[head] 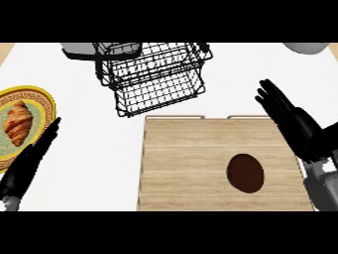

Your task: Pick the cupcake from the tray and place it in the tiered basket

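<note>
Cupcake [245, 172] first, operator: you see one dark brown oval, plain on top, lying on the wooden tray [186, 163] toward its four o'clock corner. One tray, pale wood grain, two small handles at its twelve o'clock edge. One black wire tiered basket [157, 74] stands on the white counter [91, 129] at eleven o'clock from the tray, just beyond it. One croissant [18, 123] rests on one gold-rimmed plate [43, 99] at nine o'clock. Your right hand [292, 121] hovers at the tray's three o'clock edge, fingers straight, holding nothing. Your left hand [28, 166] shows at eight o'clock beside the plate, fingers straight, also holding nothing.
</note>
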Controlling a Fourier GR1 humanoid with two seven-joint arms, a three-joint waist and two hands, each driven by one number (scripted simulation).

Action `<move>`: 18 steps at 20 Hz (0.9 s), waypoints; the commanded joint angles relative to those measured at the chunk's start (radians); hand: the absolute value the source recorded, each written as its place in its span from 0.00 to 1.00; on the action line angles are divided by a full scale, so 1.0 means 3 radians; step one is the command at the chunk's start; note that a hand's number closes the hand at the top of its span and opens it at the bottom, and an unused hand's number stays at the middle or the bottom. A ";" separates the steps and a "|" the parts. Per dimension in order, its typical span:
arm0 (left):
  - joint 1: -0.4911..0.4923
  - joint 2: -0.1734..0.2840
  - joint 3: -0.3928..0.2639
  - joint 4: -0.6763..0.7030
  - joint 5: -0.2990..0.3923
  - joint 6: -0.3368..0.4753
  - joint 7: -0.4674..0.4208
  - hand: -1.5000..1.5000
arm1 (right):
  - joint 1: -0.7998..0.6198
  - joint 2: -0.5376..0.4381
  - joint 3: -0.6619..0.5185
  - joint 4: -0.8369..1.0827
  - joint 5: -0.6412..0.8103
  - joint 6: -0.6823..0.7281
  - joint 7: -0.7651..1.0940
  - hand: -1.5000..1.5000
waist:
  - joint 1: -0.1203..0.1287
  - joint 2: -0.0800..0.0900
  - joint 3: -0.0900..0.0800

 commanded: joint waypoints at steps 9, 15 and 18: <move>-0.0370 -0.0857 0.0087 -0.0232 0.0766 -0.0122 0.0126 0.50 | 0.0465 0.0177 -0.0843 0.0081 -0.0116 -0.0006 -0.1453 0.00 | -0.0123 0.0009 0.0058; -0.0446 -0.0920 0.0114 -0.0193 0.0759 -0.0144 0.0233 0.50 | 0.1031 -0.0076 -0.0533 -0.0132 0.0597 0.0727 -0.2742 0.00 | -0.0037 -0.0020 0.0050; -0.0620 -0.0983 0.0159 -0.0091 0.0744 -0.0103 0.0284 0.50 | 0.1306 -0.0286 -0.0504 -0.0384 0.1068 0.0528 -0.2832 0.00 | -0.0072 -0.0024 0.0046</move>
